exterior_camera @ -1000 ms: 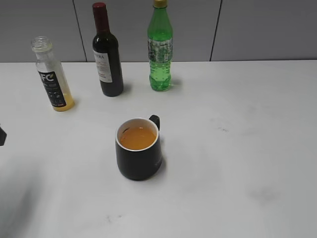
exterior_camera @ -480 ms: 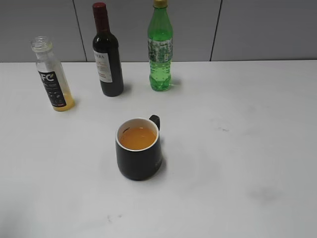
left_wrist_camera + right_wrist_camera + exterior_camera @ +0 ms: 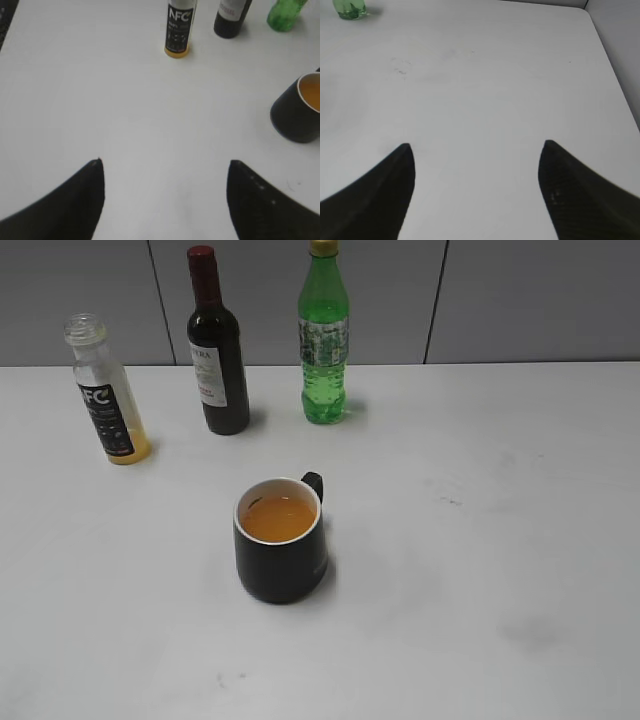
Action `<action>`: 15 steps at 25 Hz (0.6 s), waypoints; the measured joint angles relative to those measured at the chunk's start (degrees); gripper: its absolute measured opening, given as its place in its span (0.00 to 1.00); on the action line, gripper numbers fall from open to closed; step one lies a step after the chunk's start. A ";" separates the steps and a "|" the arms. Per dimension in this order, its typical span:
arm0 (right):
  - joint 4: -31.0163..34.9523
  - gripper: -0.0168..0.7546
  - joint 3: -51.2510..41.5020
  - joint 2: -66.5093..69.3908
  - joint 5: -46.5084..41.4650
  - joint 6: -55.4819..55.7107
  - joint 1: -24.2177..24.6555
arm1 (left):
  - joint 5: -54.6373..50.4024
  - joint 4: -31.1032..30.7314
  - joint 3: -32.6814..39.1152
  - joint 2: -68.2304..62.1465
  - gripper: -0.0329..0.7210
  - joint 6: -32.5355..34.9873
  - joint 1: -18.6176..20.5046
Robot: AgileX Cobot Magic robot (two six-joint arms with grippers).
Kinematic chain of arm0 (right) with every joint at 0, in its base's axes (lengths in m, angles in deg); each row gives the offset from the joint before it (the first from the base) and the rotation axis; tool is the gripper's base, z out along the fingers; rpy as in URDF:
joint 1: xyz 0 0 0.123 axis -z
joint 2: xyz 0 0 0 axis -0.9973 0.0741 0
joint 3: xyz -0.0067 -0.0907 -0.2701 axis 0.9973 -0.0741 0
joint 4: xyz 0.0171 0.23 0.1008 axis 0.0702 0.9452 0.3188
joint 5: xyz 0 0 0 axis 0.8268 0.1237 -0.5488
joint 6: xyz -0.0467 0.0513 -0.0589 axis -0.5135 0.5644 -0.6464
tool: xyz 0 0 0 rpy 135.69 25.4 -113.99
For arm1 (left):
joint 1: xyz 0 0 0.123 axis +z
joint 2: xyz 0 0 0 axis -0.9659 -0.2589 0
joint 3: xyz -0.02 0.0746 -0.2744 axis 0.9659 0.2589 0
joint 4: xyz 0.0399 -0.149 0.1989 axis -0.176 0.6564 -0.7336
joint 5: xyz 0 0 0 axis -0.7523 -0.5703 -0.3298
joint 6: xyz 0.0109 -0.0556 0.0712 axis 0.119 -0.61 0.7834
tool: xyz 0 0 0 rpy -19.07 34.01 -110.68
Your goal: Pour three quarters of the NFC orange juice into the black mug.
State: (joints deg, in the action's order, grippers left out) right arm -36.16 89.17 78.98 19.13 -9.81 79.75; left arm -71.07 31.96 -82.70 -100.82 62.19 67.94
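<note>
The NFC orange juice bottle [image 3: 107, 395] stands upright and uncapped at the back left of the white table, with a little orange liquid at its bottom. It also shows in the left wrist view [image 3: 179, 29]. The black mug [image 3: 281, 541] stands mid-table, holding orange juice, handle to the back right. It shows at the right edge of the left wrist view [image 3: 299, 110]. My left gripper [image 3: 165, 162] is open and empty, well short of the bottle. My right gripper [image 3: 477, 145] is open and empty over bare table. Neither gripper shows in the exterior view.
A dark wine bottle with a red cap [image 3: 216, 350] and a green soda bottle [image 3: 323, 340] stand at the back, beside the juice bottle. The table's right edge [image 3: 615, 75] shows in the right wrist view. A grey wall [image 3: 520, 300] runs behind the table.
A dark part at the left edge of the exterior view one second ago has gone out of view. Bottles and mug have not moved.
</note>
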 joint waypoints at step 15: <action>0.19 0.78 0.00 0.00 0.00 0.00 0.00 | 0.14 -2.30 13.27 7.51 0.82 0.00 0.00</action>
State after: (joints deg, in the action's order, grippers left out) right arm -35.97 89.17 78.98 19.13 -9.81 79.75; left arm -70.93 29.65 -69.43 -93.32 62.19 67.94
